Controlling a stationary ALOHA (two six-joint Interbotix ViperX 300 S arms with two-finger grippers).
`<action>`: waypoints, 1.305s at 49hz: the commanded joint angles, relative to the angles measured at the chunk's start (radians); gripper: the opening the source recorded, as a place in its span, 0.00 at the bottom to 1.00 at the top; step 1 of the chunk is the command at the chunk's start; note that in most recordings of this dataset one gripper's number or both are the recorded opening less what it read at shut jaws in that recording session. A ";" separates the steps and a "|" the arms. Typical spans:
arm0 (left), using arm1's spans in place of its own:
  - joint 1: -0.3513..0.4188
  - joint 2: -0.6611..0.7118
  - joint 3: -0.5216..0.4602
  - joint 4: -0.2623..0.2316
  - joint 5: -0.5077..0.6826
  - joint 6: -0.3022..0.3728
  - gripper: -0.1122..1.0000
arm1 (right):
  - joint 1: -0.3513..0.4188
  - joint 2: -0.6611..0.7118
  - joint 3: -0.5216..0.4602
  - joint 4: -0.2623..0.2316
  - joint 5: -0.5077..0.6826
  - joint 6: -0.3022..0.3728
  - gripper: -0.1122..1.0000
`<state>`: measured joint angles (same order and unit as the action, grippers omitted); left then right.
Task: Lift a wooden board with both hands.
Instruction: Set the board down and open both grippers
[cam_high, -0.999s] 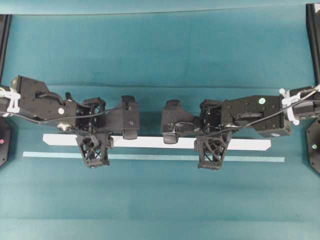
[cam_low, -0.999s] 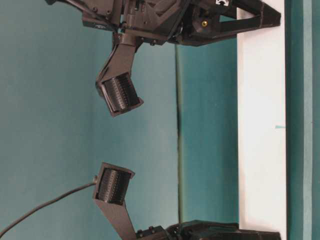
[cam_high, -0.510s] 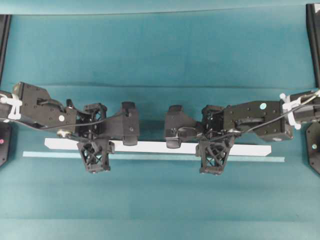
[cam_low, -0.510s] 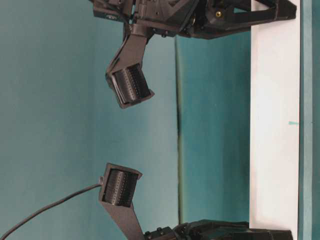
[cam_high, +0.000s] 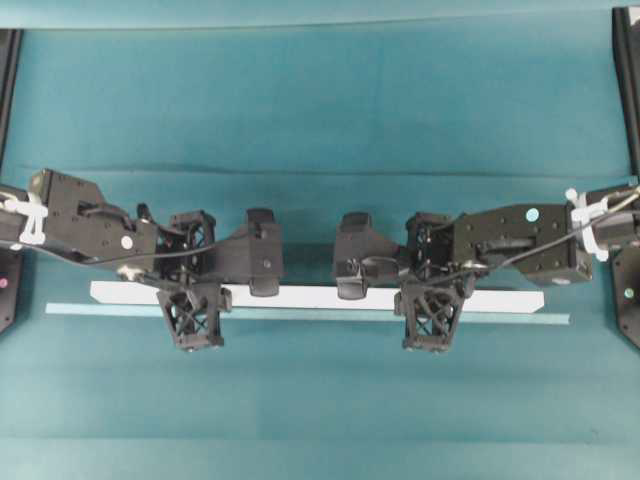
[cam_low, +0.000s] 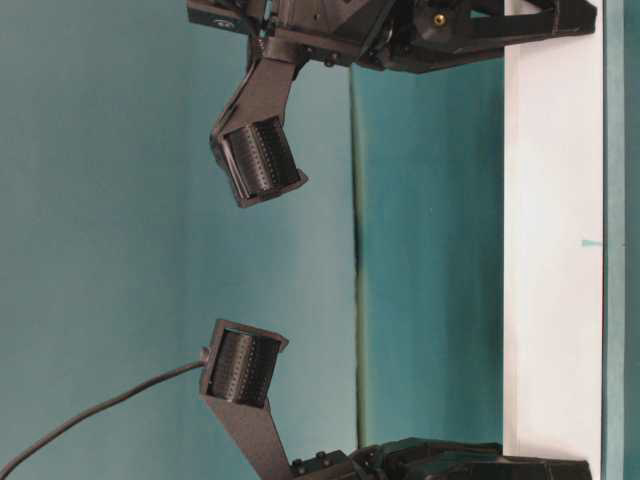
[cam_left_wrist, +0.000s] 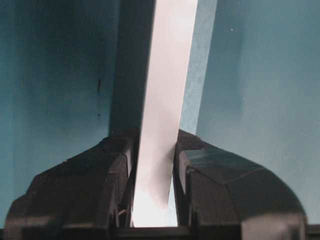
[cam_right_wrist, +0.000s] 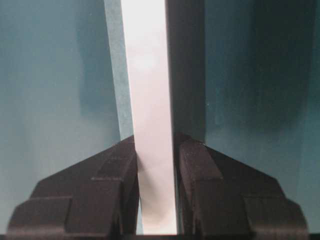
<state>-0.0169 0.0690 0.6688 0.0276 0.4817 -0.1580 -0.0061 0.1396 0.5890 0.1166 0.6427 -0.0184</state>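
Observation:
The white wooden board (cam_high: 320, 297) runs left to right across the teal cloth. My left gripper (cam_high: 192, 296) grips it near its left end and my right gripper (cam_high: 430, 297) grips it near its right end. In the left wrist view the board (cam_left_wrist: 170, 75) passes between the black fingers (cam_left_wrist: 115, 175) of the left gripper (cam_left_wrist: 155, 155). In the right wrist view the board (cam_right_wrist: 145, 75) sits tight between the fingers (cam_right_wrist: 200, 175) of the right gripper (cam_right_wrist: 156, 155). A broad dark shadow lies beside the board in both wrist views. The table-level view shows the board (cam_low: 553, 250) between both arms.
A thin pale teal strip (cam_high: 300, 314) lies on the cloth just in front of the board, also in the table-level view (cam_low: 612, 300). Black frame posts (cam_high: 625, 80) stand at the far corners. A crease (cam_high: 320, 172) crosses the cloth behind the arms.
Both grippers and the board have moved together toward the pale strip; the gap between board and strip has closed. The jaws stay on the board.

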 joint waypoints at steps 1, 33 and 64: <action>-0.006 -0.006 -0.021 -0.006 -0.006 -0.015 0.25 | 0.009 0.008 0.003 0.008 0.000 0.002 0.29; 0.000 -0.014 0.015 -0.005 -0.054 0.133 0.25 | 0.009 0.008 0.002 0.008 -0.028 0.002 0.29; 0.003 -0.018 0.023 -0.005 -0.055 0.126 0.26 | 0.009 0.009 -0.003 0.008 -0.028 0.060 0.80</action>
<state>-0.0169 0.0598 0.6964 0.0261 0.4341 -0.0276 0.0000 0.1427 0.5906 0.1212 0.6197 0.0276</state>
